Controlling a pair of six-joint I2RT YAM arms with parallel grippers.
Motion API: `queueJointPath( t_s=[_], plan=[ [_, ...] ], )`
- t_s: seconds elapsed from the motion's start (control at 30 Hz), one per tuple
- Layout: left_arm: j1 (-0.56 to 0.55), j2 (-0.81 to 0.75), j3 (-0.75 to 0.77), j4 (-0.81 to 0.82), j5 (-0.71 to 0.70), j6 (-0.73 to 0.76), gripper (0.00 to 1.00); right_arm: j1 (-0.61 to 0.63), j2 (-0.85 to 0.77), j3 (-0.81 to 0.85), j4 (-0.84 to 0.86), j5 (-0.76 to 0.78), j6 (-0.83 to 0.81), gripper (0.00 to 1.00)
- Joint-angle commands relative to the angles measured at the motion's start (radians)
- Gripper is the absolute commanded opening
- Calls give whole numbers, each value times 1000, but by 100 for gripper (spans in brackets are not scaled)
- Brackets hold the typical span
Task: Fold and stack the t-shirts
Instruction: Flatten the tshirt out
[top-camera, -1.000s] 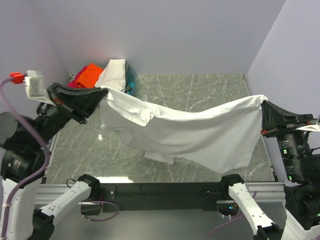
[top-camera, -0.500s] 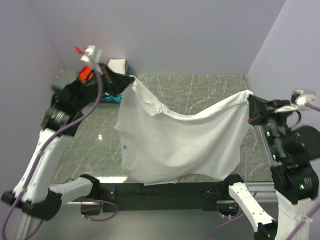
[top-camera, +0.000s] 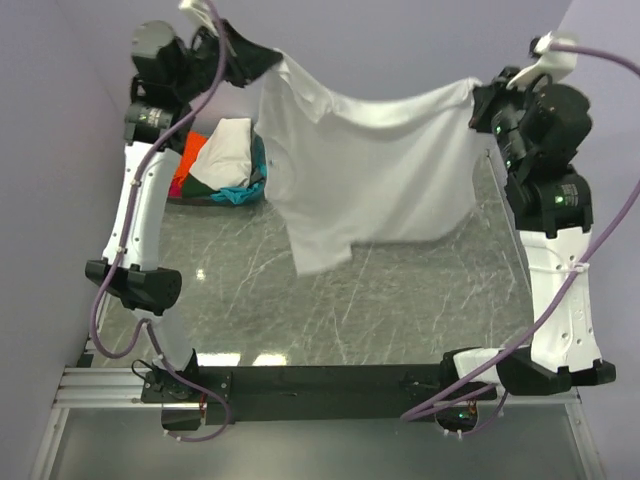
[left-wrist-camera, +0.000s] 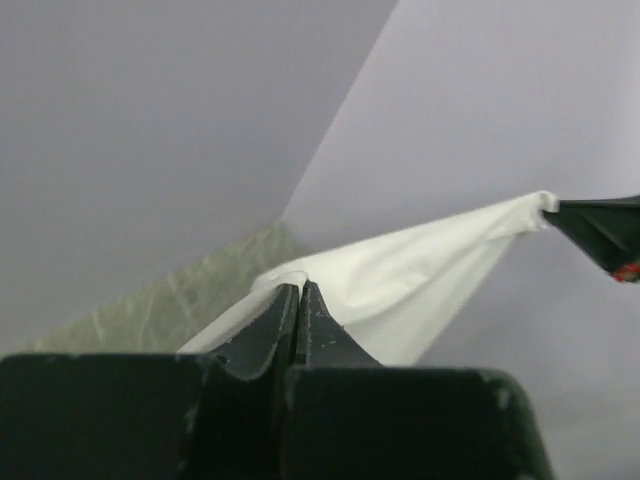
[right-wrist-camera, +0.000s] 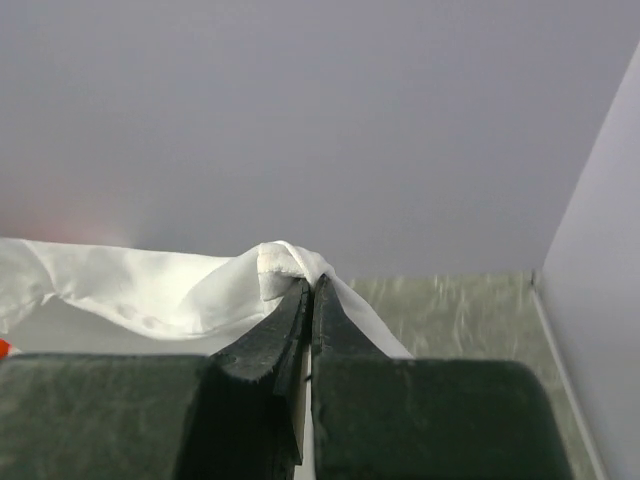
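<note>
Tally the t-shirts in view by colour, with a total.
white t-shirt, held up in the air: 1
cream-white t-shirt, lying on the coloured ones: 1
orange t-shirt: 1
teal t-shirt: 1
magenta-pink t-shirt: 1
dark green t-shirt: 1
Total: 6 that can be told apart; more may be hidden beneath.

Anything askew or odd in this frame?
The white t-shirt hangs lopsided between the left gripper and right gripper: its bottom edge droops lower on the left gripper's side. The pile of other shirts is a loose heap.
</note>
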Motion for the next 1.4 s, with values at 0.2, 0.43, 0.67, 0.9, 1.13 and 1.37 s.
queueJointPath(
  t_s=[0.2, 0.43, 0.67, 0.9, 1.13, 1.37],
  plan=[
    [122, -286, -242, 482, 233, -170, 1, -8, -74, 87, 186, -35, -163, 0],
    [52, -496, -904, 415, 238, -52, 1, -8, -273, -534, 250, -43, -119, 0],
    [-227, -643, -1499, 352, -35, -46, 1, 0, -437, -991, 145, -35, 62, 4],
    [-261, -829, -1763, 200, -288, -95, 31, 21, -542, -1021, -70, -35, 220, 34],
    [-261, -1027, -1707, 65, -341, -109, 99, 21, -628, -961, -159, 49, 275, 68],
    [-261, -830, -1631, 223, -335, -89, 99, 21, -469, -1026, 48, -35, 281, 67]
  ],
)
